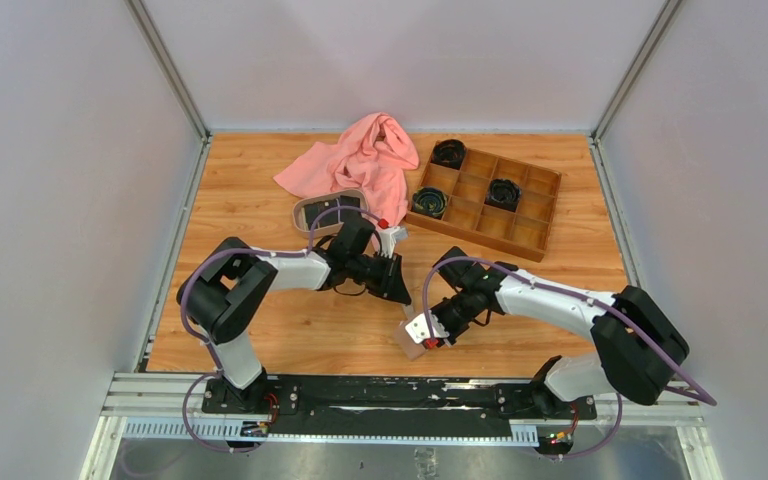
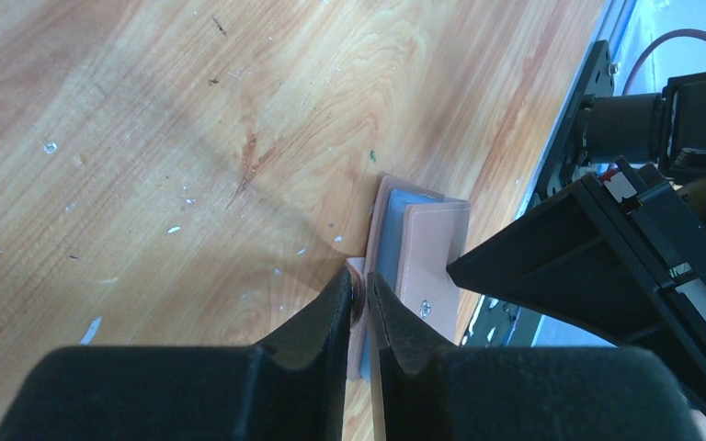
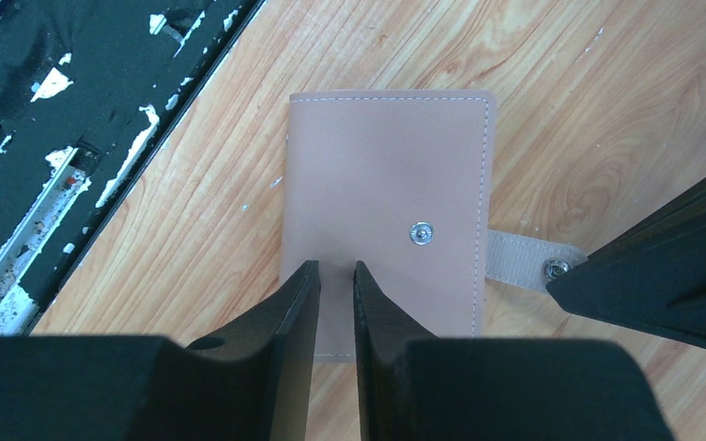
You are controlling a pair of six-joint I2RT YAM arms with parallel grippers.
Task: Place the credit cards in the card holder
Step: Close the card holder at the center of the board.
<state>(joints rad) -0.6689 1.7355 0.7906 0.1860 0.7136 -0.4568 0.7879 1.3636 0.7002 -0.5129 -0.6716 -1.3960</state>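
Note:
The card holder (image 3: 386,193) is a closed tan-pink wallet lying flat on the wooden table near the front edge; it also shows in the top view (image 1: 411,343). My left gripper (image 2: 360,292) is shut on its snap strap (image 3: 518,258), which sticks out to the side. My right gripper (image 3: 335,268) is over the wallet's cover with its jaws almost together and nothing between them. The wallet's grey-blue lining (image 2: 388,243) shows edge-on in the left wrist view. Dark credit cards (image 1: 327,211) lie in the oval tray behind the left arm.
The oval beige-rimmed tray (image 1: 299,212) stands at mid-table. A pink cloth (image 1: 360,160) lies behind it. A brown wooden compartment box (image 1: 530,195) with black round items stands at the back right. The black base rail (image 3: 74,101) runs beside the wallet.

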